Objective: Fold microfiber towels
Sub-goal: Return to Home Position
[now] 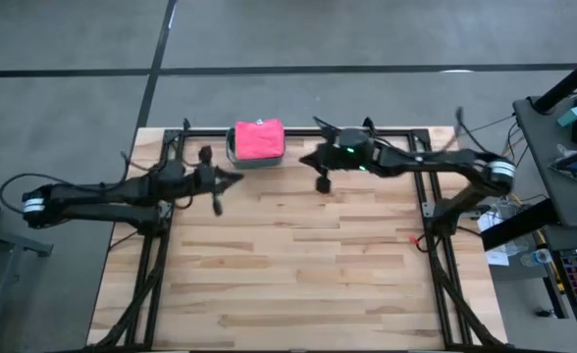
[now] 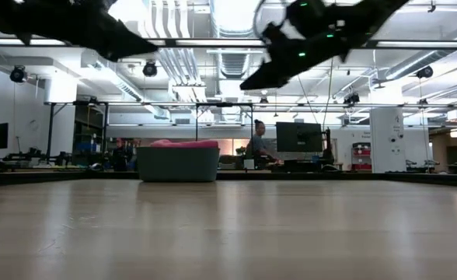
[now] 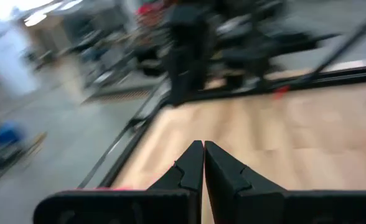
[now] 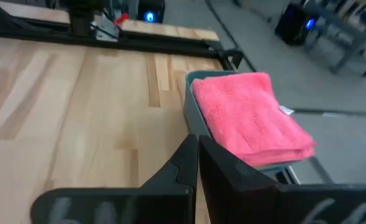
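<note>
A folded pink microfiber towel [image 1: 259, 139] [image 4: 251, 118] lies on top of the teal bin [image 4: 197, 115] [image 2: 178, 164], which stands at the table's far edge, left of the middle. The bin's inside is hidden under the towel. My left gripper [image 1: 237, 177] [image 3: 203, 147] hovers above the table, left of the bin and a little nearer, shut and holding nothing. My right gripper [image 1: 304, 159] [image 4: 197, 142] hovers just right of the bin, also shut and holding nothing. In the low view both are high above the tabletop, the right gripper [image 2: 252, 81] slanting down.
Bare wooden tabletop [image 1: 298, 255] stretches from the bin to the near edge. Black frame rails [image 1: 436, 235] run along the table's sides and far edge. A desk with gear [image 1: 563, 147] stands off the right side. A person [image 2: 257, 141] sits far behind the table.
</note>
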You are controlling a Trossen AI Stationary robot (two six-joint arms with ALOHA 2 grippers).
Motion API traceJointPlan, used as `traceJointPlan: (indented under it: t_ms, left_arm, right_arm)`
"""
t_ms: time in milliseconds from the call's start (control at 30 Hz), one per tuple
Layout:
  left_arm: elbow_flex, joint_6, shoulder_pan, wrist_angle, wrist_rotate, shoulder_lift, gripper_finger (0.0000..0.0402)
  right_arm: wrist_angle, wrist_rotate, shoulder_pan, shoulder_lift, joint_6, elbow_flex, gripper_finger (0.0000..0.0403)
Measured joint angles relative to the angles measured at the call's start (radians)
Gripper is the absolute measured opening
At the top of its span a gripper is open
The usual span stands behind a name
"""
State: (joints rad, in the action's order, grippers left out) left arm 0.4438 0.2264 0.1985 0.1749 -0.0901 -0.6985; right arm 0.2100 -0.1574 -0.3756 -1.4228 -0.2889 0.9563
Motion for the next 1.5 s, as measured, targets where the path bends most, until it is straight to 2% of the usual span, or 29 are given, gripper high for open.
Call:
traceJointPlan:
  t_ms: [133, 433, 733, 867, 967, 1033, 1200, 1333, 1500]
  left_arm:
    - [-0.056, 0.020, -0.050, -0.001, 0.087, 0.110, 0.0000]
    - [-0.205, 0.024, -0.057, 0.000, 0.089, 0.310, 0.0000]
    - [-0.301, 0.045, -0.056, 0.015, 0.088, 0.539, 0.0000]
    - [-0.352, 0.044, -0.056, -0.002, 0.088, 0.628, 0.0000]
    - [-0.385, 0.042, -0.056, 0.019, 0.087, 0.682, 0.0000]
    - [-0.422, 0.042, -0.056, 0.033, 0.085, 0.674, 0.0000]
    - [-0.435, 0.042, -0.056, 0.100, 0.085, 0.653, 0.0000]
    - [-0.436, 0.041, -0.056, 0.099, 0.085, 0.638, 0.0000]
    - [-0.436, 0.041, -0.056, 0.099, 0.085, 0.629, 0.0000]
  right_arm:
    - [0.093, 0.000, 0.005, 0.147, -0.010, -0.182, 0.0009]
    - [0.248, 0.000, 0.005, 0.453, -0.018, -0.533, 0.0009]
    - [0.326, -0.008, 0.005, 0.775, 0.003, -0.768, 0.0009]
    - [0.328, -0.032, 0.005, 0.916, 0.031, -0.834, 0.0009]
    - [0.328, -0.120, 0.005, 1.000, 0.059, -0.882, 0.0009]
    - [0.331, -0.166, 0.005, 1.053, 0.082, -0.913, 0.0009]
    - [0.238, -0.168, 0.005, 1.153, 0.113, -0.944, 0.0009]
    - [0.193, -0.166, 0.005, 1.175, 0.122, -0.944, 0.0009]
    - [0.186, -0.065, 0.004, 1.172, 0.126, -0.944, 0.0009]
